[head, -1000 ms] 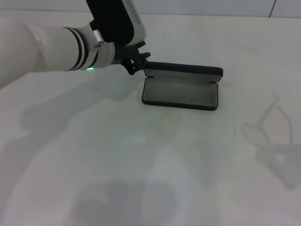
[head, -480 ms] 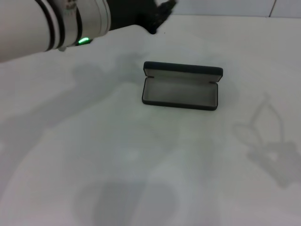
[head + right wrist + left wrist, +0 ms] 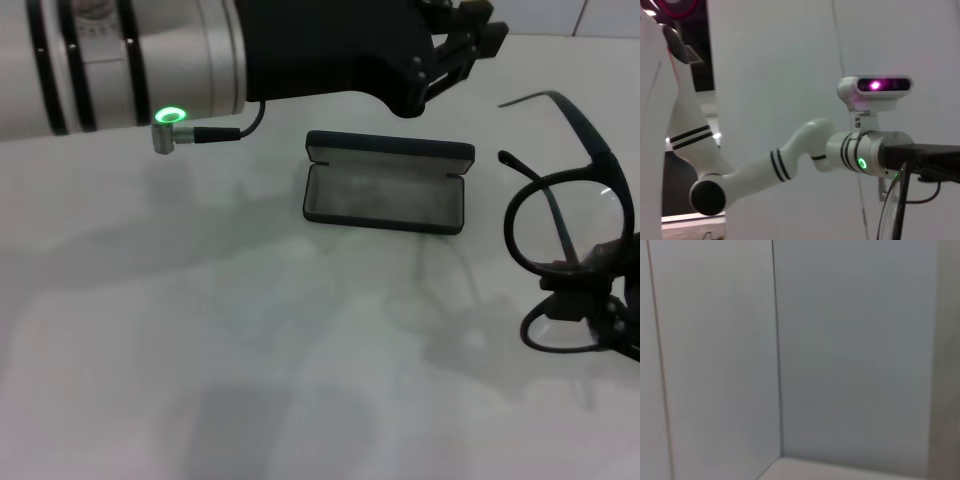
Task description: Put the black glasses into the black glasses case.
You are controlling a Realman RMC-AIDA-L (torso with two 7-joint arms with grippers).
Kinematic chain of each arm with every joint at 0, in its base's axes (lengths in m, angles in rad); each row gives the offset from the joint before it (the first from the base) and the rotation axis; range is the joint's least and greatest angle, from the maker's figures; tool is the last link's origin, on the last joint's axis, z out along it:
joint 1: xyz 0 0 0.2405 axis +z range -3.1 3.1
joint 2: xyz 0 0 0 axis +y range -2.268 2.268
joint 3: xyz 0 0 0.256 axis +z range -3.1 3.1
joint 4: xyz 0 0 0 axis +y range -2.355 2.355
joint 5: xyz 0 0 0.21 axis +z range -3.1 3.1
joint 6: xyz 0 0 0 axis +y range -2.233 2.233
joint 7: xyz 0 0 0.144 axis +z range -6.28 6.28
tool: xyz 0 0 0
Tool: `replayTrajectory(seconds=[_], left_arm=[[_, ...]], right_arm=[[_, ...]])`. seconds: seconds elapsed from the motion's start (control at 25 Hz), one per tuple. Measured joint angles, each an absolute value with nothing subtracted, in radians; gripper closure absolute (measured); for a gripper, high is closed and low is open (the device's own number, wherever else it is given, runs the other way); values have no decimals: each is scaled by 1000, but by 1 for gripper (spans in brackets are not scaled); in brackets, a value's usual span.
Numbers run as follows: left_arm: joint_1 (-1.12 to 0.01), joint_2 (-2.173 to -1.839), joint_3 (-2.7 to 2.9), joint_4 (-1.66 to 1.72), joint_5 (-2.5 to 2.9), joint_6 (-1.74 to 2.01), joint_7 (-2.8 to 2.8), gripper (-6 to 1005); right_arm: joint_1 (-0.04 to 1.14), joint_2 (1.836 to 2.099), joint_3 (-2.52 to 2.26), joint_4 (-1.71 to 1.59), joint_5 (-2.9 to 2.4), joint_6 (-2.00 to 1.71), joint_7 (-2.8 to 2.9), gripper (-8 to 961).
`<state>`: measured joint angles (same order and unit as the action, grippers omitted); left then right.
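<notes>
The black glasses case (image 3: 385, 192) lies open on the white table, grey lining up, its lid standing at the far side. The black glasses (image 3: 560, 215) hang in the air at the right, above the table and right of the case, temple arms unfolded. My right gripper (image 3: 585, 292) is shut on their frame near the bridge. A piece of the frame also shows in the right wrist view (image 3: 901, 200). My left gripper (image 3: 462, 42) is raised high, behind and above the case, touching nothing. The left wrist view shows only wall.
My left forearm (image 3: 120, 65), white with a green light, fills the upper left of the head view. The white table (image 3: 200, 330) stretches in front of the case. The right wrist view shows my left arm (image 3: 790, 160) and its wrist camera (image 3: 875, 90).
My left arm has lifted away from the case's left end and swung right, across the top of the view. My right gripper has come into view at the right, holding the glasses.
</notes>
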<state>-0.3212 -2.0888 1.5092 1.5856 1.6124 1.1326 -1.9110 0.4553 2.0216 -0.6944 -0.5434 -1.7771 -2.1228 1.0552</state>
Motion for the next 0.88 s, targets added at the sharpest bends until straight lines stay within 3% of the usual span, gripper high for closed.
replayTrajectory(seconds=[0.4,0.88], left_arm=[[-413,-2088,1376,1310,1344,1396,-1789,944],[-488,-2089,1368,1111,1320,1501,-1718,950]], right_arm=[[529,2025,-737,-503,-1773,-2125,1051,830],[562,2029,-741,-477,-1754,-2132,1051,830]])
